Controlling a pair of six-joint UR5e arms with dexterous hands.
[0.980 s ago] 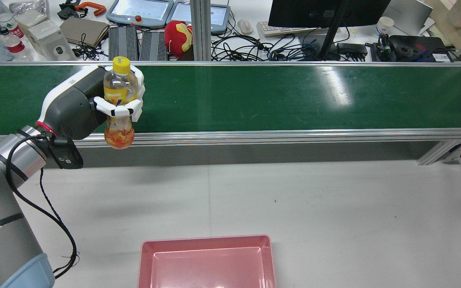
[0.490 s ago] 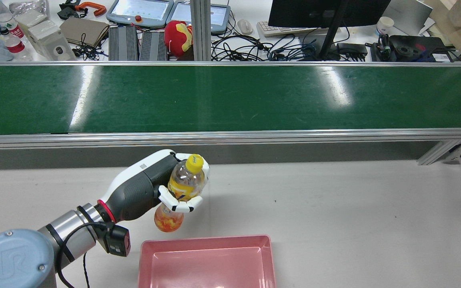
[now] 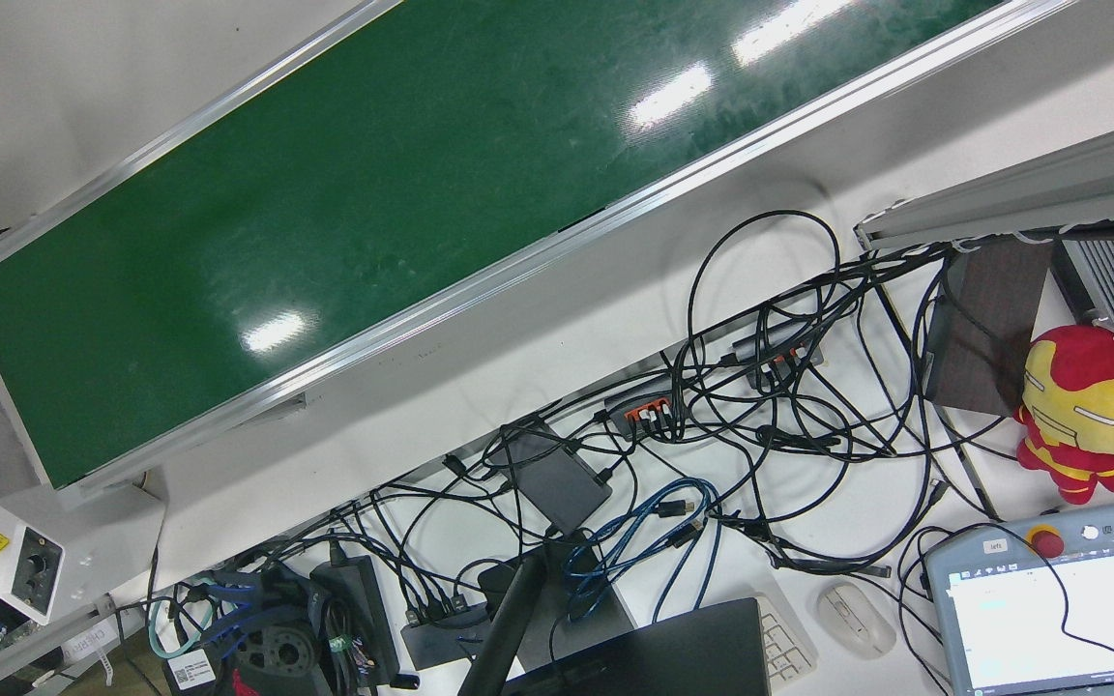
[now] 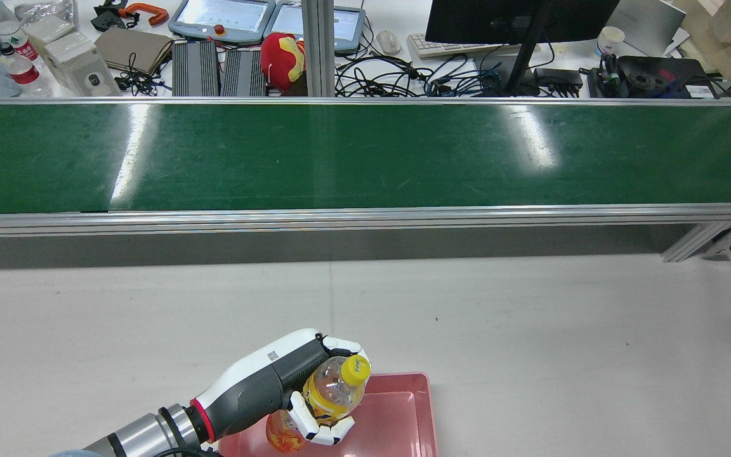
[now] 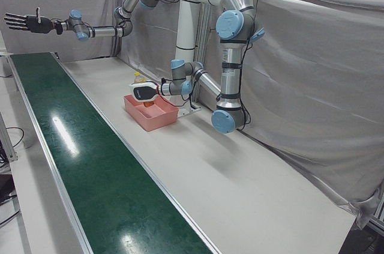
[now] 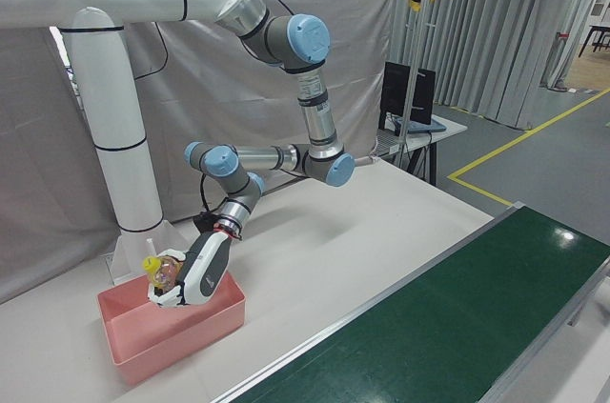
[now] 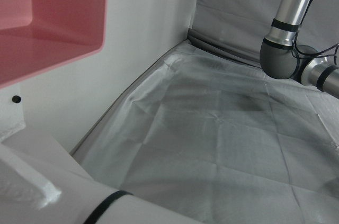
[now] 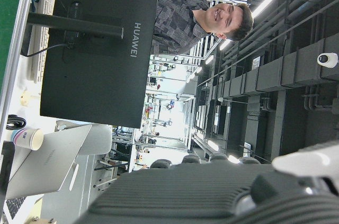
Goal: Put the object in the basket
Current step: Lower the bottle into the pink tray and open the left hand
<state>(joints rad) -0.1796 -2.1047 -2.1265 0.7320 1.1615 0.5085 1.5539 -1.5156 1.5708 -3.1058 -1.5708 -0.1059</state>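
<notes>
My left hand point(image 4: 289, 383) is shut on a clear bottle point(image 4: 332, 392) with a yellow cap and orange-red contents. It holds the bottle tilted, just above the left part of the pink basket point(image 4: 417, 406) at the near edge of the table. The right-front view shows the same hand point(image 6: 197, 274) and bottle point(image 6: 163, 271) above the basket point(image 6: 172, 336). In the left-front view the hand point(image 5: 144, 92) is over the basket point(image 5: 155, 114). My right hand point(image 5: 23, 22) is open with its fingers spread, raised high beyond the far end of the belt.
A long green conveyor belt point(image 4: 365, 155) with aluminium rails runs across the table beyond the basket. Grey table surface point(image 4: 530, 330) lies between the belt and the basket. Behind the belt are cables, a monitor point(image 4: 518, 19) and a red plush toy point(image 4: 283, 58).
My left hand has carried the bottle from above the belt's near edge, back across the table and to the right, down to the basket. The bottle has tilted.
</notes>
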